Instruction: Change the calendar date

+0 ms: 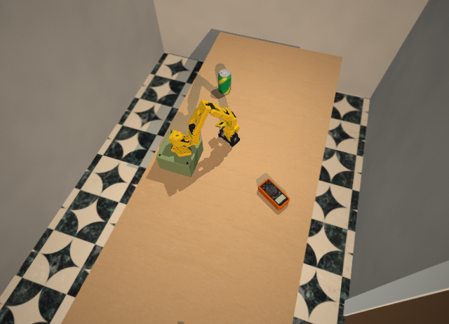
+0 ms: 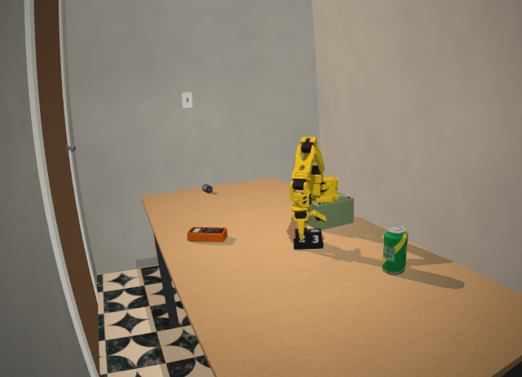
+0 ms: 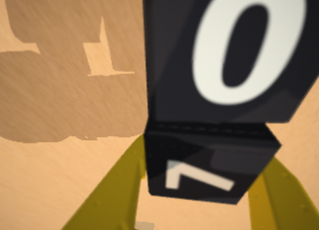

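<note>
Low in the wrist frame, the claw point(image 3: 199, 200) grips the nearer cube point(image 3: 206, 165), showing 7. Releasing unevenly could leave it tilted against the 0 cube point(image 3: 224, 56).

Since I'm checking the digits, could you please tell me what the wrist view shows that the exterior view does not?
Only the wrist view shows the held cube close up, between the yellow fingers, with a 7 on one face, and a second cube showing a 0.

Only the exterior view shows a 3 on the right-hand cube, the can, the multimeter, the green base and the whole arm.

Both show the gripper shut on a cube, and the wooden table.
</note>
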Robot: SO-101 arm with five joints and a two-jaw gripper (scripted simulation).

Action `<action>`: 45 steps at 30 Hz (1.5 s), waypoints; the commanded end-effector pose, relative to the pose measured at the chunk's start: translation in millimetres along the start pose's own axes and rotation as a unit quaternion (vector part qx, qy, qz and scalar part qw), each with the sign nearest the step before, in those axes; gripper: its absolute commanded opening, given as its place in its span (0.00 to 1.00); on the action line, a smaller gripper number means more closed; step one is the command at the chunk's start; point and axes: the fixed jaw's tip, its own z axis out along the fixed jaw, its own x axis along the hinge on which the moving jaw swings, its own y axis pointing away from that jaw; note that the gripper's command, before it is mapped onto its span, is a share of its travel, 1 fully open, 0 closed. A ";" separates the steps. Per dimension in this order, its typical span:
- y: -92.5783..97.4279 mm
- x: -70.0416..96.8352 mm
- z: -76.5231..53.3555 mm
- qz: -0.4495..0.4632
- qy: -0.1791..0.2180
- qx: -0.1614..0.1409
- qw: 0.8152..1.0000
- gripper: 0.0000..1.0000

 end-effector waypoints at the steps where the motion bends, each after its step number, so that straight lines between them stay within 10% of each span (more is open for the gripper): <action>1: 2.7 0.4 3.0 0.000 -0.002 -0.004 1.000 0.25; 33: 2.5 0.5 1.8 0.000 -0.002 -0.004 1.000 0.36; 45: 0.1 1.4 -27.1 0.000 -0.002 -0.004 1.000 0.36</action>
